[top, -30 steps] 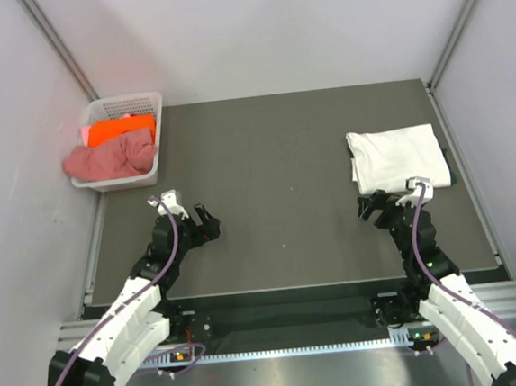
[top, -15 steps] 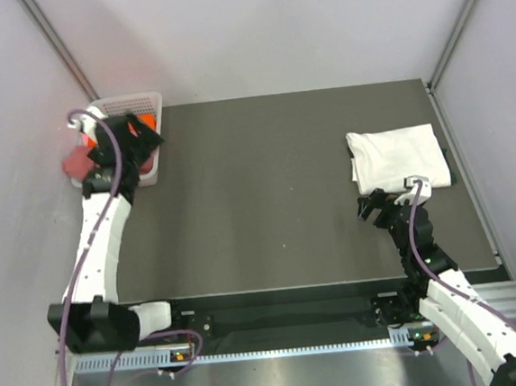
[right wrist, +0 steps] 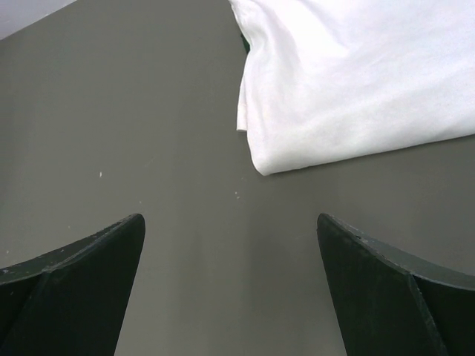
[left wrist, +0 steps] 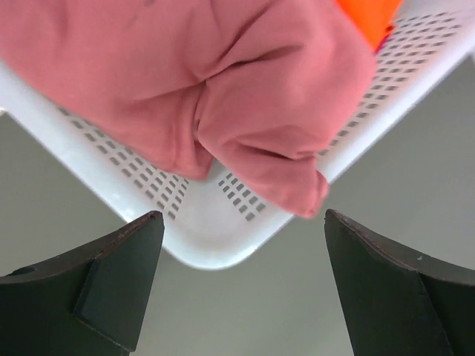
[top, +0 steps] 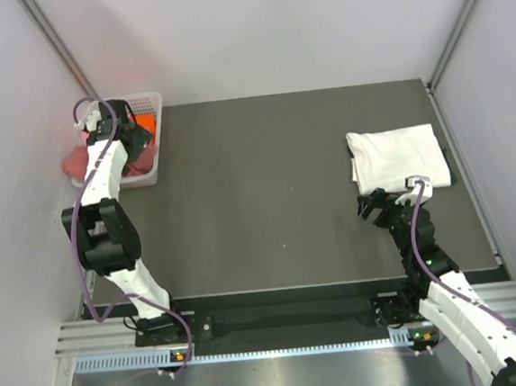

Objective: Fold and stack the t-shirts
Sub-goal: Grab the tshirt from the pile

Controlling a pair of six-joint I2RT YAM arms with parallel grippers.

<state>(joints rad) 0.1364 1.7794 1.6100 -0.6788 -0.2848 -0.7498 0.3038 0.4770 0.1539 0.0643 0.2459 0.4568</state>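
Plainly nearer for the left gripper (left wrist: 241, 215), jaws wide and empty: bunched pink-red t-shirt (left wrist: 245, 96) at 12 o'clock, draped over the mesh basket (left wrist: 215, 248) corner, orange t-shirt (left wrist: 371, 15) beyond. Right gripper (right wrist: 228, 216) wide too, folded white t-shirt (right wrist: 356, 74) at 1 o'clock on the worktop (right wrist: 148, 111).

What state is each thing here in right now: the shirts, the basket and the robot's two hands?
white t-shirt: folded, lying flat on the table.
pink t-shirt: crumpled in the basket, hanging over its rim.
orange t-shirt: unfolded, in the basket, mostly hidden.
basket: upright, holding two shirts.
left hand: open, empty, above the basket's corner.
right hand: open, empty, beside the white t-shirt.
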